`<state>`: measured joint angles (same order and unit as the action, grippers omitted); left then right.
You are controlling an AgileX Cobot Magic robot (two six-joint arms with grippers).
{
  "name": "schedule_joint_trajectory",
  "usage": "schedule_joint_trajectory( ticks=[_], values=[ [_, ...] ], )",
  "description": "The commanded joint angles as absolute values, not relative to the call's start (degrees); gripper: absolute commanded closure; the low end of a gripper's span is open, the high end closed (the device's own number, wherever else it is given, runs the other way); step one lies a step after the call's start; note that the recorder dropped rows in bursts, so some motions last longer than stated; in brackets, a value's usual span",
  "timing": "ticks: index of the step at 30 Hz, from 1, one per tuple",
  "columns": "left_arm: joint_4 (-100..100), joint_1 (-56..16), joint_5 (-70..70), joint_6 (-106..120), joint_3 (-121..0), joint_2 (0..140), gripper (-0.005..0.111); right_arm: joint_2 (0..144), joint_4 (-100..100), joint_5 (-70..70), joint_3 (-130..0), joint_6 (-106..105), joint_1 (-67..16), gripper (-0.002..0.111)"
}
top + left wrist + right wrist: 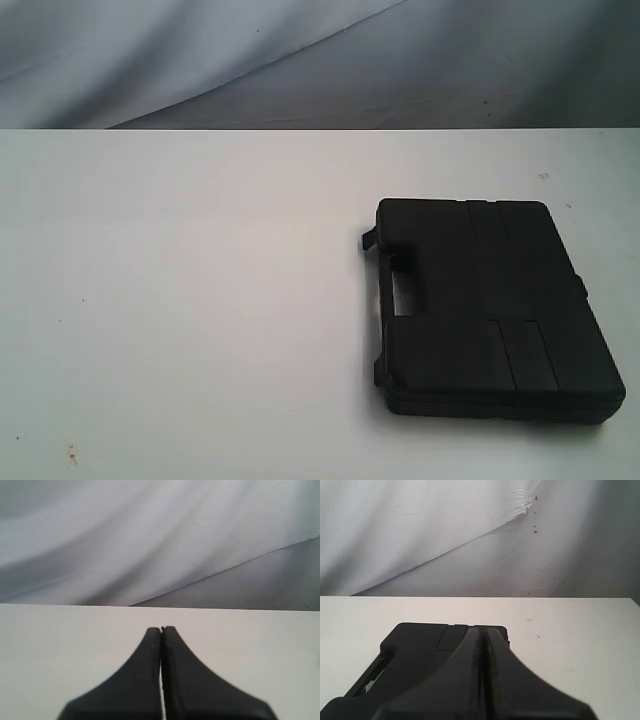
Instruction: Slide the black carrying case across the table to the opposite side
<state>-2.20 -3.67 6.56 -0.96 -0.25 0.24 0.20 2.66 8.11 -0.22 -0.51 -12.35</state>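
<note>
- The case (490, 310) lies flat on the right part of the table (200, 300). Its handle cut-out (407, 290) faces the wide bare stretch on the left, where it has to go.
- The left end effector (161, 629) is closed on nothing, fingers pressed together, above bare table. The case is out of its view.
- A small latch (369, 239) juts from the case's left edge.
- The right end effector (481, 628) is also closed and empty, and in its own view it overlaps the case. I cannot tell whether it touches the lid.
- For a clean slide, I judge that the closed tips should press low on the right-hand edge, near its middle. A steady push there should keep the case from turning or lifting.
- No brand, label or writing can be read on the case.
</note>
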Motion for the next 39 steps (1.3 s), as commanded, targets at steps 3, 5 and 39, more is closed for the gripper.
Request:
schedule_joint_trajectory(
  ticks=[3,5,39],
  values=[
    [-2.53,-3.52,6.20,-1.16,0.00,0.00,0.107,0.00,3.12,7.97,0.00,-0.84,-11.98,0.108],
    [-2.53,-3.52,6.20,-1.16,0.00,0.00,0.107,0.00,3.12,7.97,0.00,-0.84,-11.98,0.108],
    [-2.53,-3.52,6.20,-1.16,0.00,0.00,0.107,1.38,16.98,14.36,-12.71,-1.29,-11.98,0.108]
  ],
)
